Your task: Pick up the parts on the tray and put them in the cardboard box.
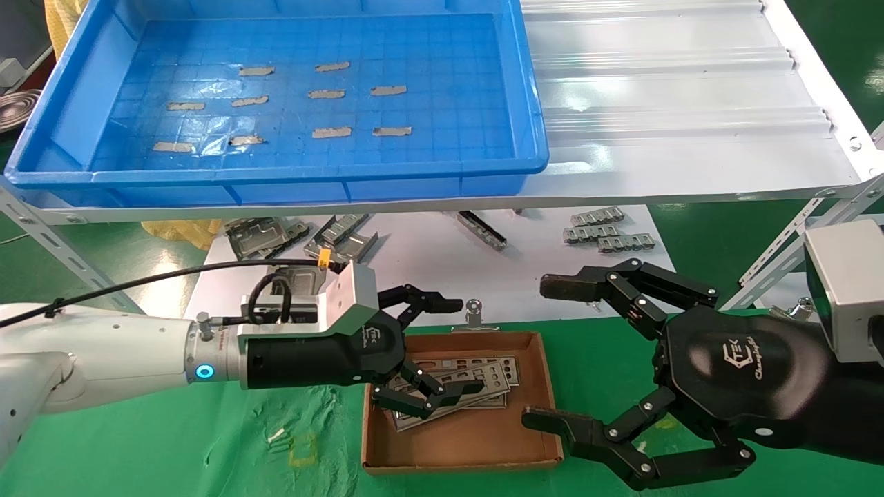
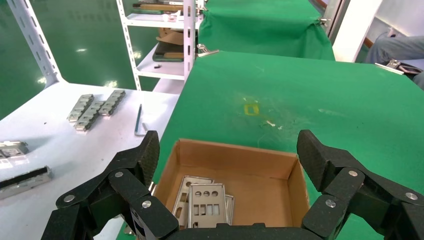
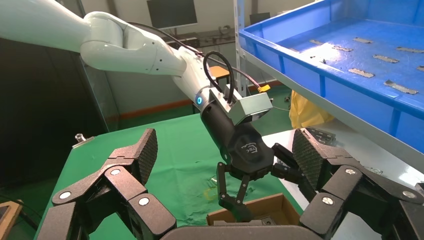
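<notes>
The blue tray [image 1: 532,148] sits on the upper shelf, and its floor shows only grey tape strips [image 1: 331,131]. Several silver parts [image 1: 476,376] lie stacked in the brown cardboard box [image 1: 469,442] on the green cloth. My left gripper [image 1: 452,348] hovers open over the box's left side with nothing between its fingers. The left wrist view looks down past the left gripper [image 2: 232,150] at the parts [image 2: 205,202] inside the box [image 2: 295,185]. My right gripper [image 1: 545,352] stands open and empty just right of the box, facing the left gripper [image 3: 250,150].
A white corrugated panel [image 1: 677,90] lies right of the tray. Bent grey brackets [image 1: 276,235] and more brackets [image 1: 608,231] lie on the white table under the shelf. A metal clip [image 1: 474,310] holds the cloth edge behind the box. Slotted shelf struts [image 1: 41,235] flank the table.
</notes>
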Motion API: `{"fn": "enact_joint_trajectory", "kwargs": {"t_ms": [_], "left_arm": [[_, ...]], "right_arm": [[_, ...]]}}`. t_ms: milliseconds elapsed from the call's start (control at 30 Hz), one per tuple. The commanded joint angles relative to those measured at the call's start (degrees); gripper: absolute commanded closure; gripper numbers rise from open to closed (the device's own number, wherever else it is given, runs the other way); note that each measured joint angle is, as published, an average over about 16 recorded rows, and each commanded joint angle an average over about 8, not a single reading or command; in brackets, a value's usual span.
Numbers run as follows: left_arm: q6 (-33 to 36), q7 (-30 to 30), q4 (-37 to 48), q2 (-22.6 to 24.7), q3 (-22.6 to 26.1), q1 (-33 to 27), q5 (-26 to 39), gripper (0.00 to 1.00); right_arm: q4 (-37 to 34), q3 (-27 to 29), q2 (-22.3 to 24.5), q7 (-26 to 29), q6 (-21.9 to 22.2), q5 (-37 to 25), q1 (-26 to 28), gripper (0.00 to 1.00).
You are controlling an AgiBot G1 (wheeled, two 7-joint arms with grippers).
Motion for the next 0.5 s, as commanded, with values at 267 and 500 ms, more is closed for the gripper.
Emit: {"fn": "enact_joint_trajectory", "kwargs": {"t_ms": [267, 500], "left_arm": [[-0.6, -2.7, -5.1, -2.6, -1.7, 1.8, -0.8, 0.0], [-0.9, -6.9, -12.7, -6.7, -4.5, 4.7, -2.5, 0.0]], "right_arm": [[0.0, 0.0, 0.0, 0.0, 0.0, 0.0, 0.0, 0.0], [0.0, 0.0, 0.0, 0.0, 0.0, 0.0, 0.0, 0.0]]}}
